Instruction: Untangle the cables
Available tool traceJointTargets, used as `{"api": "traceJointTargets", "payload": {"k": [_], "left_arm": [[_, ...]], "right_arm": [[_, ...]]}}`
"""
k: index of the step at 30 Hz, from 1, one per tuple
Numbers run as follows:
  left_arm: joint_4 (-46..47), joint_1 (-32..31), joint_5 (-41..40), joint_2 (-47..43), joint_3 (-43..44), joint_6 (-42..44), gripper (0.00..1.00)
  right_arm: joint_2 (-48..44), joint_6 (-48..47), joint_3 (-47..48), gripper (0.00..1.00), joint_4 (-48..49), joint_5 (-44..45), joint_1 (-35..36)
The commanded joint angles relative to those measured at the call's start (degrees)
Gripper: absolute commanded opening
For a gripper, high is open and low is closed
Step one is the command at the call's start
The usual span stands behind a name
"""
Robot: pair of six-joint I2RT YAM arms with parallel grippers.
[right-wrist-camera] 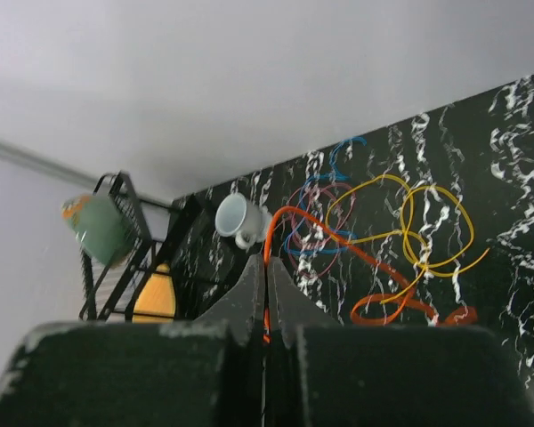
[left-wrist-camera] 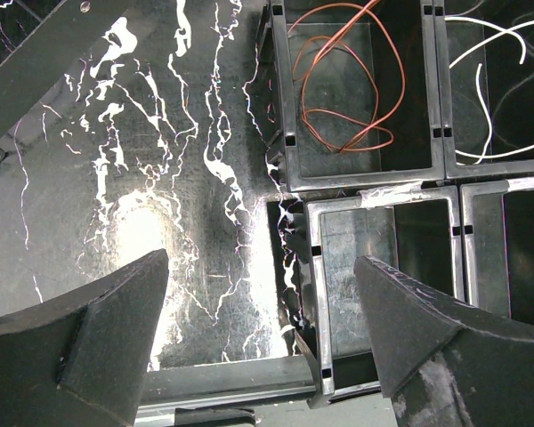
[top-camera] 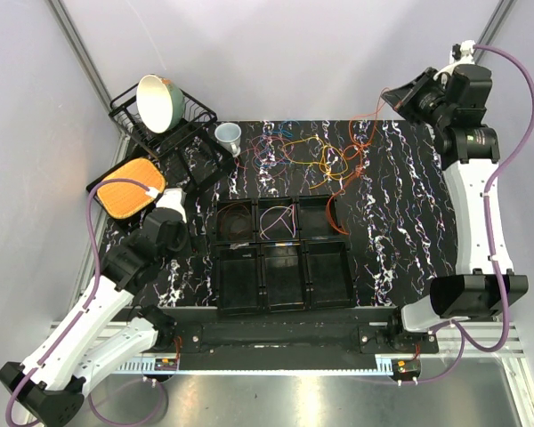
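The cables [top-camera: 307,156] lie in a loose tangle of orange, yellow, blue, purple and red loops at the back of the table. My right gripper [top-camera: 393,96] is raised at the back right. Seen from the right wrist, that gripper [right-wrist-camera: 266,267] is shut on an orange cable [right-wrist-camera: 374,262], which runs down into the yellow loops [right-wrist-camera: 427,222] and blue loops [right-wrist-camera: 316,240]. My left gripper [left-wrist-camera: 262,302] hangs open and empty over the left edge of the black tray [left-wrist-camera: 294,191]. A reddish-brown cable [left-wrist-camera: 347,80] is coiled in one compartment and a white cable [left-wrist-camera: 494,53] lies in the one beside it.
The six-compartment tray [top-camera: 283,294] sits at the table's middle. A black dish rack [top-camera: 191,120] with a green bowl [top-camera: 158,102] stands back left, a white cup [top-camera: 229,135] beside it, and an orange pad [top-camera: 132,187] in front.
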Motion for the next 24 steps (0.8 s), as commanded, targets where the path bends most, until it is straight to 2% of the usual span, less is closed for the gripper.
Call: {"api": "traceJointTargets", "payload": {"k": [1,7,11,18,21,24], "left_arm": [[2.33,0.53,1.01,0.06,1.03,0.68,0.88],[2.33,0.62,1.10,0.06,1.12,0.68,0.88],[2.33,0.62,1.01,0.06,1.12,0.59,0.88],[2.33,0.70,1.01,0.15,1.03,0.59,0.88],[2.33,0.70,0.92,0.06,1.03,0.51,0.88],[2.33,0.70,0.83,0.06,1.12,0.59,0.88]], "right_arm": [[-3.52,-1.83,4.57,0.00,2.93,-6.75,0.09],[-2.02,-2.18,8.78,0.00,2.84,-10.09,0.45],[-1.06,-1.83,14.59,0.00,1.97,-12.03,3.95],[2.19,-2.10,32.23,0.00,-3.56,-13.96,8.79],[3.51,-1.57,36.12,0.00,-6.12,-15.37,9.15],[3.52,-0.78,35.87,0.00,-7.08,-17.12,9.50]]}}
